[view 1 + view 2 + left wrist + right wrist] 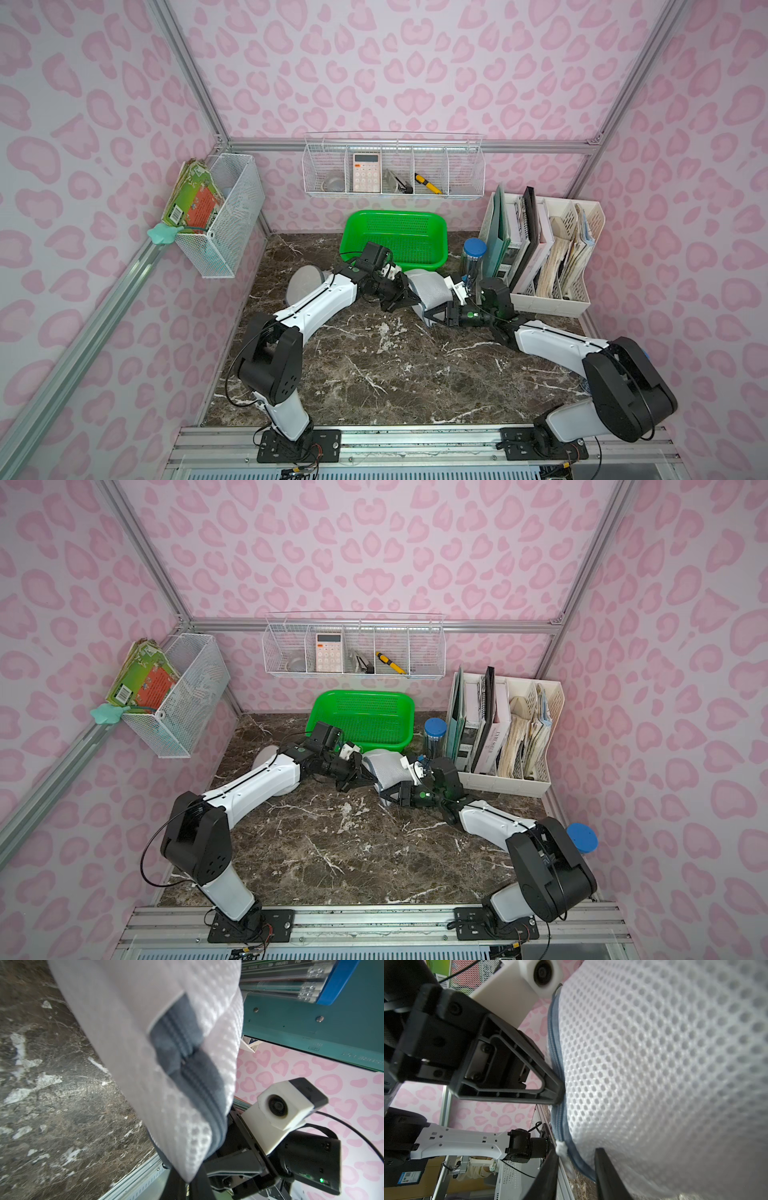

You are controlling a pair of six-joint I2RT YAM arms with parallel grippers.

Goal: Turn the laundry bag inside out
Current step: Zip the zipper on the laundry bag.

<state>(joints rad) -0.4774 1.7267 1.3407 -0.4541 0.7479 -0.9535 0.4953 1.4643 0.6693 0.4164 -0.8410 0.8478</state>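
The laundry bag [429,286] is bunched up between my two arms over the back of the table [374,374], right in front of the green basket [395,232]. It looks like light, floppy mesh, so I'd only trust the firmer zipper [558,1059] hem for a hold. My left gripper [561,1095] is clamped on that hem. The right gripper [575,1152] has its jaws astride it further along, but I can't tell if they're biting.

Pink heart-spot walls [395,62], aluminium frame [270,146], dark marble tabletop [395,374], even bright light.
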